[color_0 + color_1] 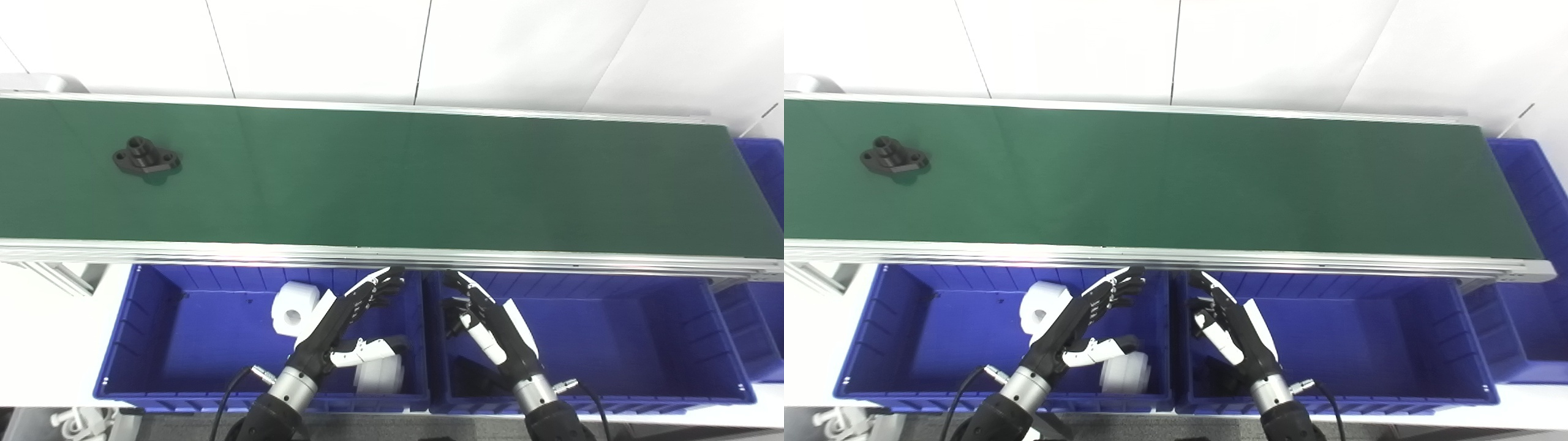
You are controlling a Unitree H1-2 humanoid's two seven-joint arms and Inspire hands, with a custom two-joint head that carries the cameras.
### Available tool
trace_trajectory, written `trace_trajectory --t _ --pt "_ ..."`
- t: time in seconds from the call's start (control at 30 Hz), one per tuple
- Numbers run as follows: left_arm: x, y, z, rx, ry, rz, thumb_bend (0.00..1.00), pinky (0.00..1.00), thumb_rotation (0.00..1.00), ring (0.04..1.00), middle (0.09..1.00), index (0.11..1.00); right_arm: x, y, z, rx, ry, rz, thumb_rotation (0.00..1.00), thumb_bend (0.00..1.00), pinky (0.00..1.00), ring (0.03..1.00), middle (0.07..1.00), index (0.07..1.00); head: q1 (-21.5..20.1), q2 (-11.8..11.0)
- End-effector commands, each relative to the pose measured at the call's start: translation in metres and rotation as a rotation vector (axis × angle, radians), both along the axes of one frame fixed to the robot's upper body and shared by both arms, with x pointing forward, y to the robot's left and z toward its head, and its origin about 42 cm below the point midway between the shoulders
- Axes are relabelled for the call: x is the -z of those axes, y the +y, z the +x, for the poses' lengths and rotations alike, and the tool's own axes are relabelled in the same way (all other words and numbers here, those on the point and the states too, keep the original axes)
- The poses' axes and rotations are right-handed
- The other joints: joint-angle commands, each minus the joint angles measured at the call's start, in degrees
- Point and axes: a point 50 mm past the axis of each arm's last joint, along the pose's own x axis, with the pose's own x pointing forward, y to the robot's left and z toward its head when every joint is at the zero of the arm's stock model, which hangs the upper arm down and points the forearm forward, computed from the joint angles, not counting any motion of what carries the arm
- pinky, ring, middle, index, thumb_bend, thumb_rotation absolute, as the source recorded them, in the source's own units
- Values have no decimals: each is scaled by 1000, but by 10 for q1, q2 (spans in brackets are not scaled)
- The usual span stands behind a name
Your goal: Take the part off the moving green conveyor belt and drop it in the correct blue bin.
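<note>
Both hands wait low over the bins: the left hand (352, 324) hangs above the left bin (122, 343) with fingers spread and nothing held, and the right hand (490, 324) hovers likewise empty and open over the right bin (704, 343) (white parts already lie in the left one). Beyond them runs the green belt (429, 184). A mistimed reach could miss, since the belt carries its load along. Farthest off, the black part (146, 156) sits at the belt's left end, well apart from both hands.
</note>
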Motion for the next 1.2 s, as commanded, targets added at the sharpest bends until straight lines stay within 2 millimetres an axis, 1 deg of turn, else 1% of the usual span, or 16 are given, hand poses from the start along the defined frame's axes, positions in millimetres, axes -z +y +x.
trace_trajectory --t 0.0,0.67,1.17 --pt "-13 -7 6 -1 -74 -38 699 809 634 852 855 870 -11 0 6 -10 -81 18 1000 859 708 765 872 897 0 0" --pt "-12 -6 6 2 -68 -35 698 817 633 854 853 870 -10 1 6 -12 -76 17 1000 859 725 769 878 897 0 -3" --pt "-11 -7 7 4 -73 -32 687 816 629 854 853 870 -9 0 6 -14 -77 17 1000 848 714 767 880 895 0 -4"
